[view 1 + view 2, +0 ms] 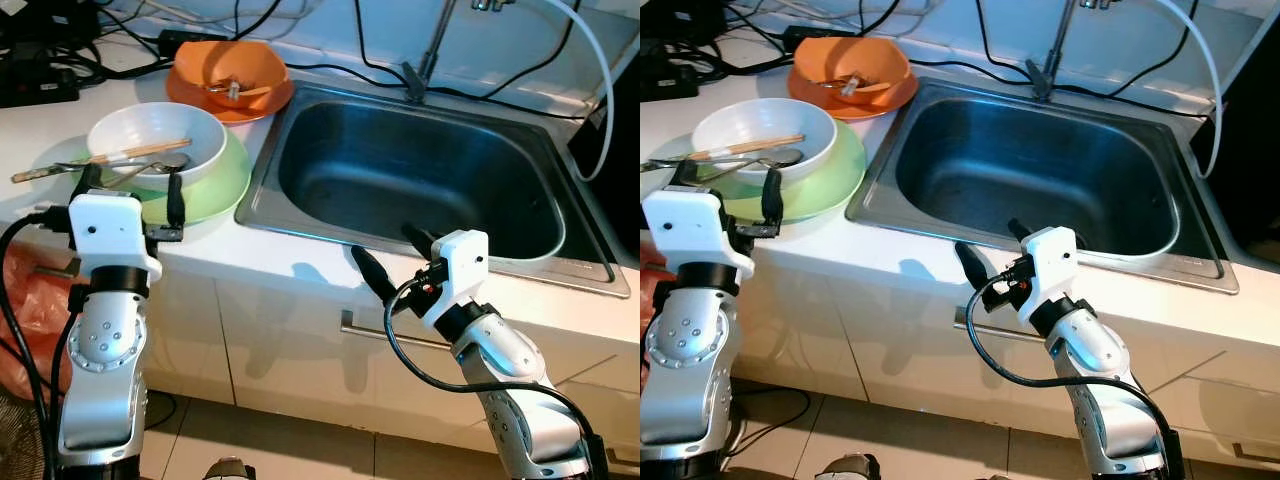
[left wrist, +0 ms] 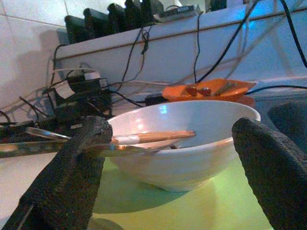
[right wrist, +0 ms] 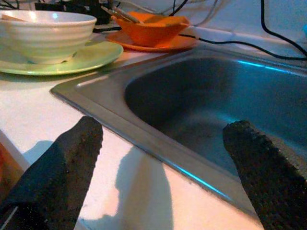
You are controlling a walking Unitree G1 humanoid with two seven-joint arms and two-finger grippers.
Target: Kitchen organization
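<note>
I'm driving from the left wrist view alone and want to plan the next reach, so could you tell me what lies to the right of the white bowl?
Observer: A steel sink, its basin holding no dishes.
Operator: Thank you. What is the orange thing behind the bowl?
Observer: An orange bowl on an orange plate, beside the sink's back left corner.
Operator: And where is the right gripper, please?
Observer: The right gripper hovers open over the sink's front rim, holding nothing.
Operator: Is my gripper around the bowl yet?
Observer: No. The left gripper is open at the green plate's front edge, short of the white bowl.
</note>
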